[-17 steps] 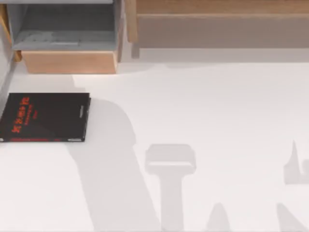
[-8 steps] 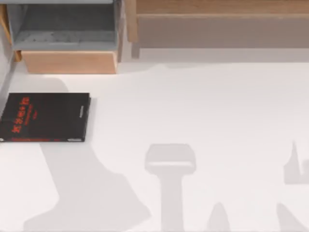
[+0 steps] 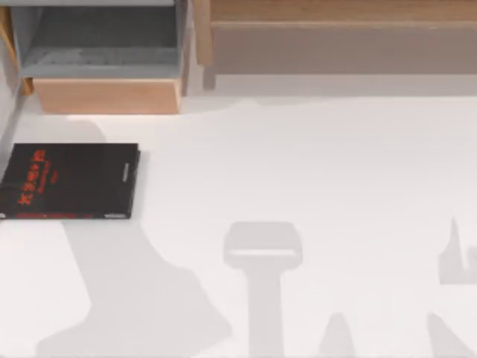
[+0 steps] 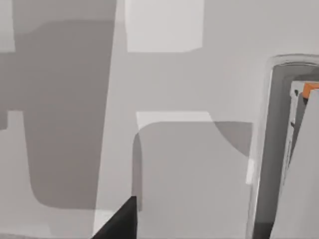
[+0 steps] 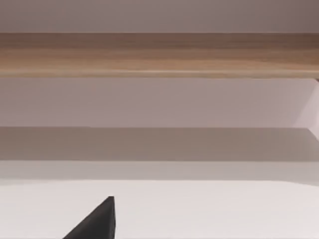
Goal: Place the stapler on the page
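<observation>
page (image 3: 68, 181) first: a flat black book cover at the far left of the white table (image 3: 335, 164), and how it lies relative to either pincer i cannot tell.

left gripper (image 4: 117, 224) appears in its wrist view as a dark wedge above a white surface crossed by grey shadows. whether it is spread or pressed together i cannot tell, and i see nothing pinched in it. farther from the wedge there is a grey recess with a pale frame (image 4: 269, 149) and a small orange piece (image 4: 310, 89) inside; it may be part of the drawer-like unit, but the view is too poor to be sure.

right gripper (image 5: 97, 221) is likewise a dark wedge in its own wrist view, low over the white table top. its state i cannot tell either. beyond it, at the far side, stands a pale wall topped by a wooden rail (image 5: 159, 55).

from above, the page lies square to the table, with red lettering along its left side and a small pale mark near its right edge. its left edge reaches the left edge of the view. nothing rests on its cover. a broad grey shadow (image 3: 141, 298) runs from the near left up to its near edge. just beyond the page, at the far left, stands an open wooden box (image 3: 104, 95) with a grey inside. the wooden rail runs along the far right.
</observation>
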Controlling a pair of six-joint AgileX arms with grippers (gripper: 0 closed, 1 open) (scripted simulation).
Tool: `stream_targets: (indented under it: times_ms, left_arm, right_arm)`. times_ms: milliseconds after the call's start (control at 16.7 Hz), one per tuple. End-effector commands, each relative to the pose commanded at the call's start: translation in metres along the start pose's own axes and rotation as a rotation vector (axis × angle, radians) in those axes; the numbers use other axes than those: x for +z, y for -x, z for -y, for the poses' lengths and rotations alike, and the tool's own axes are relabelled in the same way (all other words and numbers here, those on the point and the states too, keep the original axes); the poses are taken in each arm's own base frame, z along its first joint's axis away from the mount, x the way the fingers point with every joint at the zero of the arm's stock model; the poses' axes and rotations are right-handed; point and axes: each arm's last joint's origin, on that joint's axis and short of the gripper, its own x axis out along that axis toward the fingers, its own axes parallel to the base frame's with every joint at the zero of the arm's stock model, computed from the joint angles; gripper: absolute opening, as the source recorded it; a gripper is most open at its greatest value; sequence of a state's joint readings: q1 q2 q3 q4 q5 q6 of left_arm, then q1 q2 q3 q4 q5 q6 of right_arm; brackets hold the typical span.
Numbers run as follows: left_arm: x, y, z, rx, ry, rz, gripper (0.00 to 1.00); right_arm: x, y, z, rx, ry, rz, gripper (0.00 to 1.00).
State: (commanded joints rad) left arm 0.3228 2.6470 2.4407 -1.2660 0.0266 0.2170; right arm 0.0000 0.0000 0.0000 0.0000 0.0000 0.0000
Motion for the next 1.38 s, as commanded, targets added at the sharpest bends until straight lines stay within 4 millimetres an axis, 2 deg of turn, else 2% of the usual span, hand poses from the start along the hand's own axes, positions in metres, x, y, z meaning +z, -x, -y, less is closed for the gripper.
stream_targets:
  times_ms: [540,1140,1380]
  left_arm:
    - [0.0,0.0,0.0,0.0,0.0,0.0,0.02]
    - [0.0,0.0,-0.002,0.001,0.002,0.0,0.0]
    - [-0.004,0.026,-0.005,0.005,0.023,0.027,0.0]
  right_arm:
    - [0.0,0.0,0.0,0.0,0.0,0.0,1.0]
    - [0.0,0.0,0.0,0.0,0.0,0.0,1.0]
    - [0.0,0.0,0.0,0.0,0.0,0.0,1.0]
